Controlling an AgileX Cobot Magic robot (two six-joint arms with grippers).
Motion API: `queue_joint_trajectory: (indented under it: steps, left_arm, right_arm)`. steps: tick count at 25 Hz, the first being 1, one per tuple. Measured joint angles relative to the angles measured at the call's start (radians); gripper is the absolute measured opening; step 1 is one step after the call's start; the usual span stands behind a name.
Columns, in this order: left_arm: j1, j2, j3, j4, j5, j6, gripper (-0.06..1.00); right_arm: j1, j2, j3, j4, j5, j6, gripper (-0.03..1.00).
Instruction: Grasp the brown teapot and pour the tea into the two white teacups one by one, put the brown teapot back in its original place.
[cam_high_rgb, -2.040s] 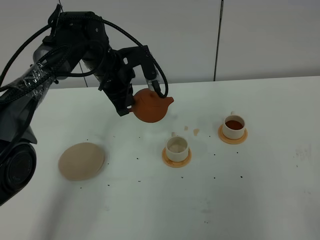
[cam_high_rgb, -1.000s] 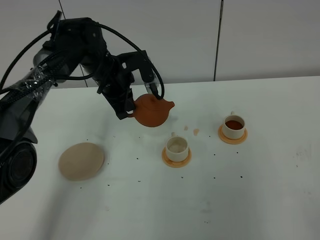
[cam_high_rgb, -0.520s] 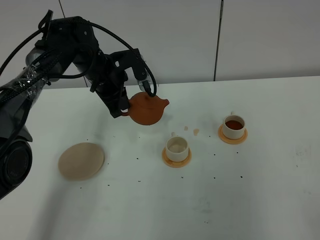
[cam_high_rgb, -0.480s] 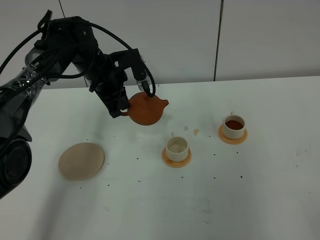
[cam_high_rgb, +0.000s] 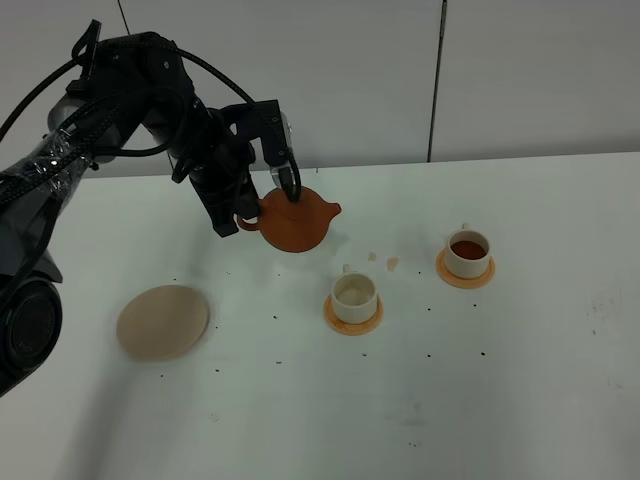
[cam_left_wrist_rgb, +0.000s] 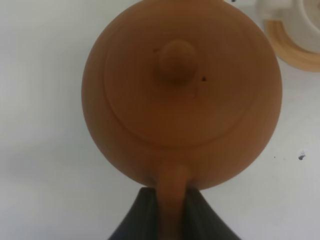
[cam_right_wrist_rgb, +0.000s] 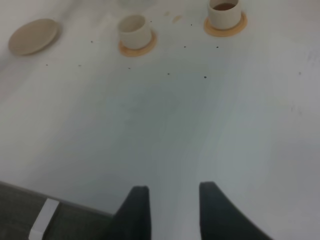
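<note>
Two left gripper fingers pinch brown teapot handle

teapot spout cropped, teacup cut by corner, left tool mostly off-frame

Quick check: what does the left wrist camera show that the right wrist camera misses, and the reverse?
Left wrist only: the teapot seen from above, lid on, its handle pinched in the left claw. Right wrist only: the beige saucer, the cup holding dark tea and the open, empty right claw. Both: the white table and a cup on an orange coaster, which the left wrist frame cuts off at its edge.
</note>
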Motion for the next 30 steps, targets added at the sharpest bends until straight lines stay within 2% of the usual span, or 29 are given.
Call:
queue_joint_trajectory:
  steps: [5,15,27,30]
  left_arm:
    - [0.000,-0.006,0.000,-0.012,0.001,0.079,0.17]
    - [0.000,-0.029,0.000,-0.100,0.001,0.201,0.17]
    - [-0.005,-0.029,0.000,-0.099,0.001,0.270,0.17]
    - [-0.023,-0.027,0.000,-0.071,0.001,0.270,0.17]
  right_arm:
    - [0.000,0.000,0.000,0.000,0.000,0.000,0.24]
    - [0.000,0.000,0.000,0.000,0.000,0.000,0.24]
    - [0.000,0.000,0.000,0.000,0.000,0.000,0.24]
    - [0.000,0.000,0.000,0.000,0.000,0.000,0.24]
